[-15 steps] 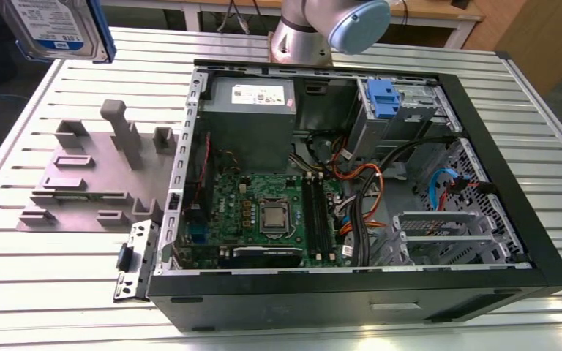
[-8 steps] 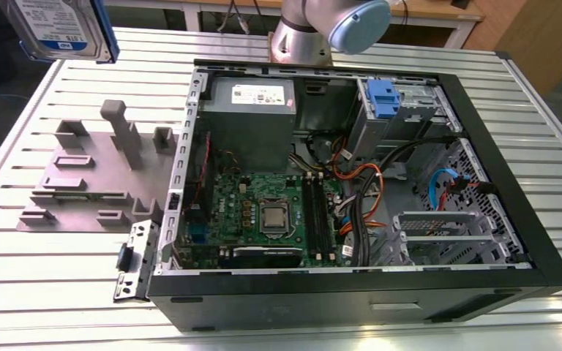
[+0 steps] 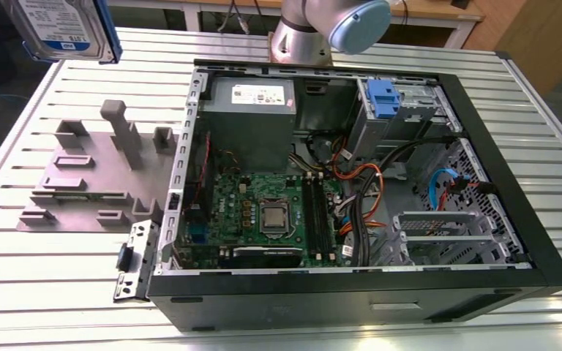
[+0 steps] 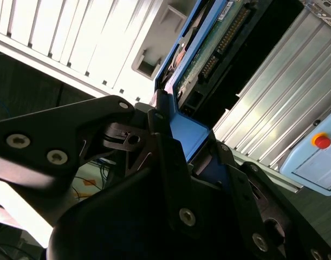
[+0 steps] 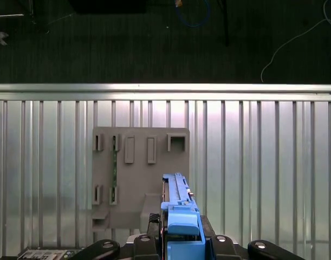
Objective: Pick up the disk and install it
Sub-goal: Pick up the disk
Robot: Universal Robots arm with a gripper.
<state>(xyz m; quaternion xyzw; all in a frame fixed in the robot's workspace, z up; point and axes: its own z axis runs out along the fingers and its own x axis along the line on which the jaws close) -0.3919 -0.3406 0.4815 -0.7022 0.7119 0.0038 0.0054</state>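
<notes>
The black metal hand (image 4: 189, 138) is closed on the flat silver disk (image 3: 66, 29) by its smooth blue plastic rails. The disk hangs in the air above the grey slotted fixture plate (image 3: 76, 175), which lies on the ribbed aluminium tabletop (image 3: 47, 278). The writing on its white-and-blue label cannot be read.

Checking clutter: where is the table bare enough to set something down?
Bare table slats border the grey holder plate on its near and far sides in the exterior view; the disk hangs above. The open computer case is packed with boards and cables.
</notes>
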